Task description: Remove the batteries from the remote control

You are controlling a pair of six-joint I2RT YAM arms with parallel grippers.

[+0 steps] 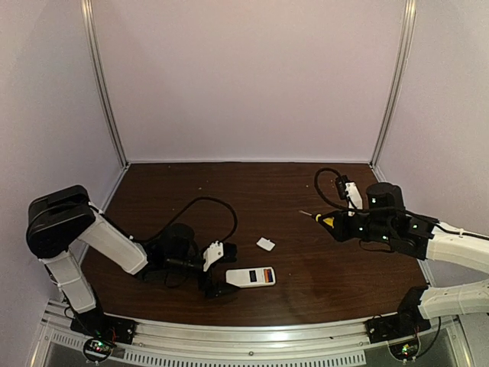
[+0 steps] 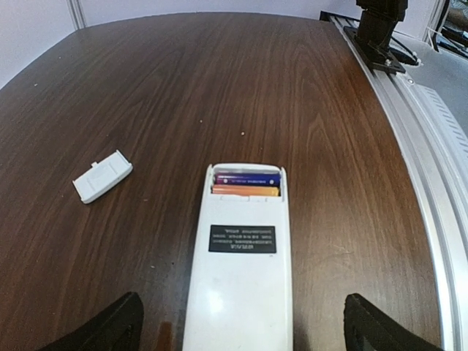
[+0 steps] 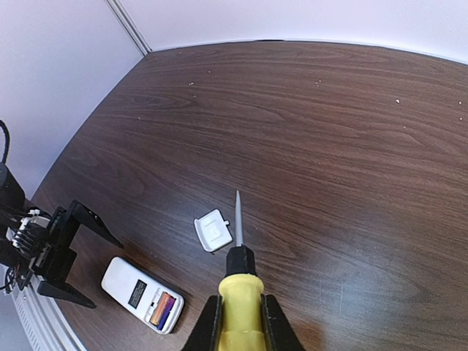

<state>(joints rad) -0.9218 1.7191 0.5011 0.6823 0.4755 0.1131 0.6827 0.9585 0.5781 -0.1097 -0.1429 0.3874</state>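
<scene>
The white remote control [image 1: 246,277] [image 2: 241,292] [image 3: 131,289] lies flat on the brown table, back side up, with its battery bay uncovered. Two batteries [image 1: 267,274] [image 2: 246,184] [image 3: 167,309], one blue-purple and one orange, lie side by side in the bay. My left gripper [image 1: 221,271] [image 2: 241,325] is open wide, with a finger on either side of the remote's near end and neither touching it. My right gripper [image 1: 336,225] [image 3: 241,325] is shut on a yellow-handled screwdriver [image 1: 325,219] [image 3: 240,289], held above the table to the right with its tip pointing left.
A small white square lid [image 1: 266,244] [image 2: 102,176] [image 3: 215,229] lies on the table just beyond the remote. A metal rail [image 1: 252,336] [image 2: 431,183] runs along the near table edge. White walls enclose the left, back and right sides.
</scene>
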